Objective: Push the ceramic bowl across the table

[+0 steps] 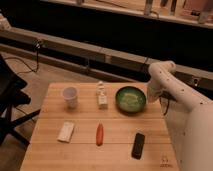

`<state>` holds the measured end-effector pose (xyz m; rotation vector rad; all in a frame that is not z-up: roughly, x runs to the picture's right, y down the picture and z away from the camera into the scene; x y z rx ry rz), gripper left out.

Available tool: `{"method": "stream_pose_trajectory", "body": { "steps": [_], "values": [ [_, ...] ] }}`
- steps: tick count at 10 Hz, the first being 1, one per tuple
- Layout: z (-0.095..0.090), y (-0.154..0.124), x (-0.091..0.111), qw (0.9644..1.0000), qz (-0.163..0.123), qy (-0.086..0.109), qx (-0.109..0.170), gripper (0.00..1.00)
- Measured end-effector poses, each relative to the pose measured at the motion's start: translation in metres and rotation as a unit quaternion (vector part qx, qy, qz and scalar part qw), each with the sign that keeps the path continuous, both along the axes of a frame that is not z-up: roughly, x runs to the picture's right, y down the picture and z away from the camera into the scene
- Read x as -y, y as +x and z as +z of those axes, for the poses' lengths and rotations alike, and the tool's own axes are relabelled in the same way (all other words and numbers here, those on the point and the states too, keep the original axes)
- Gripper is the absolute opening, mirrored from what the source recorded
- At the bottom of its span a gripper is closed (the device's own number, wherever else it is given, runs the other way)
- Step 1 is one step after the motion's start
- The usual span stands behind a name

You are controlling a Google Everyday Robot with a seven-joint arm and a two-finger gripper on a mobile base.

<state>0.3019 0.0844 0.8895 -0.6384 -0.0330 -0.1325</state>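
Note:
The dark green ceramic bowl (130, 99), with a paler green inside, sits on the light-wood table (115, 131) toward its far right. My white arm reaches in from the right, bends at a joint above the table's far right corner and comes down to the bowl. My gripper (150, 96) is at the bowl's right rim, right next to it. I cannot tell whether it touches the bowl.
A white cup (70, 97) stands at the far left and a small white bottle (102, 95) just left of the bowl. Nearer the front lie a white packet (66, 131), a red-orange stick (99, 134) and a black device (138, 145). A dark logo (165, 161) marks the front right corner.

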Motion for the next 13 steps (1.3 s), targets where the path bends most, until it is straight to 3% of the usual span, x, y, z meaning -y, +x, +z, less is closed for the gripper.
{"method": "stream_pose_trajectory", "body": {
  "steps": [2, 4, 7, 10, 13],
  "values": [
    [-0.005, -0.006, -0.004, 0.9999, -0.005, 0.016, 0.004, 0.04],
    [-0.002, -0.008, -0.009, 0.9998, -0.007, 0.02, 0.004, 0.04],
    [0.007, -0.005, -0.013, 0.9999, 0.0, 0.017, 0.001, 0.04],
    [0.014, -0.016, -0.007, 0.9997, -0.022, 0.004, 0.014, 0.04],
    [0.017, -0.013, -0.012, 0.9997, -0.023, 0.002, 0.01, 0.04]
  ]
}}
